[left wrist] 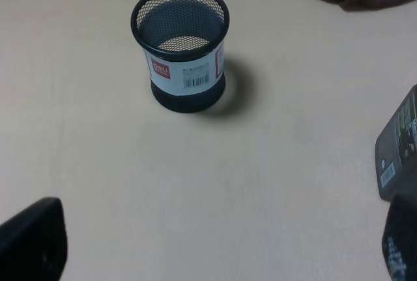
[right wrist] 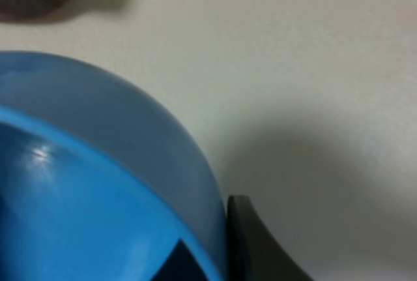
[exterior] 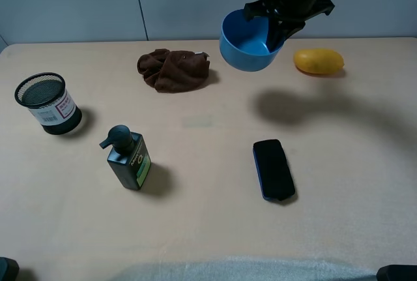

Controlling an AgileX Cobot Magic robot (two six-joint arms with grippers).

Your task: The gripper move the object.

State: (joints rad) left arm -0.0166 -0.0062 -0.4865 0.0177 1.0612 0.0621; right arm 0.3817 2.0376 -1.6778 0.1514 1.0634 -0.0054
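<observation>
Lab test bench: beige table point(exterior: 195, 229), grey panel wall point(exterior: 78, 0), unrelated props: pen cup point(exterior: 47, 103), pump bottle point(exterior: 129, 159), phone point(exterior: 273, 169).

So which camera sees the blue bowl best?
The high camera: it shows nearly the whole bowl, tilted, held above the table by the right gripper. The right wrist camera sees only a blurry close-up of its side. The left wrist camera misses it.
</observation>
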